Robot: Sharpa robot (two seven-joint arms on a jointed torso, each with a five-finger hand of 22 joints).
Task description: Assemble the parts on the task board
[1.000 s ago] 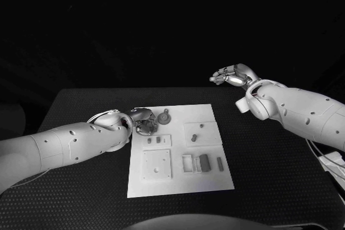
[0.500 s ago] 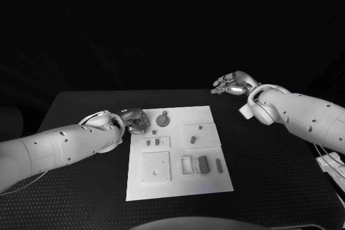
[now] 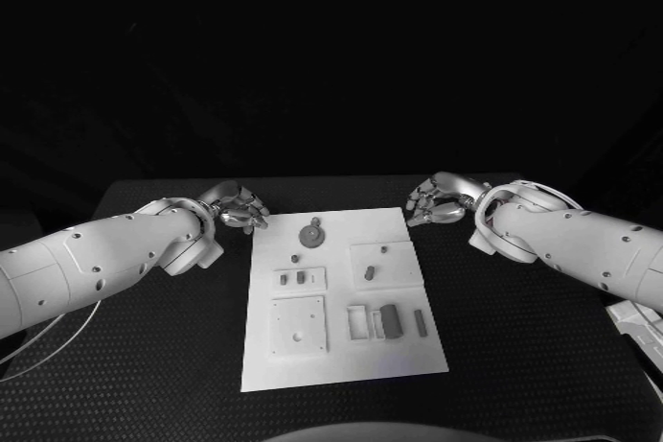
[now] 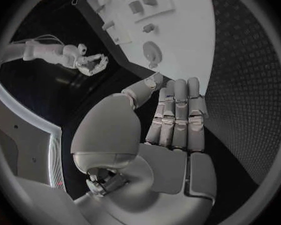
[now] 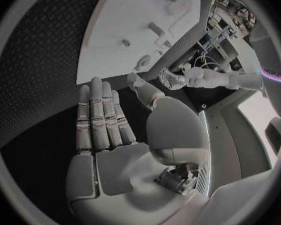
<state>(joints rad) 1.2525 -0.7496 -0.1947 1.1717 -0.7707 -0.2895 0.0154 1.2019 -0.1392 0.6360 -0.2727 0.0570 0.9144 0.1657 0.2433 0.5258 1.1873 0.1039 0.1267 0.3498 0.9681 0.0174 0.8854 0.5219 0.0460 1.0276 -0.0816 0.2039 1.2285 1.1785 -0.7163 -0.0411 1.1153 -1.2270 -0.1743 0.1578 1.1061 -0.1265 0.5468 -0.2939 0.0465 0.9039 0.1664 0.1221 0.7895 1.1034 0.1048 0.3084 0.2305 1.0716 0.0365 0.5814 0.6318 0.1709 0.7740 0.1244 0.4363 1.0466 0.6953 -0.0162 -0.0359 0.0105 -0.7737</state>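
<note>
Since the earlier frames I see the left robot hand [image 3: 238, 207] has lifted off the white board [image 3: 346, 365] and pulled back past its far left corner, over the black worktop [image 3: 152, 365]; the right robot hand [image 3: 440, 200] has dropped to the board's far right corner; both are empty, fingers straight and held together, palms bare in the wrist views; the round part [image 3: 313, 234] lies on the board between the two hands, nearer the left one; the small upright peg [image 3: 371, 269] and the slotted bars [image 3: 391, 319] lie farther from both hands, toward me.
</note>
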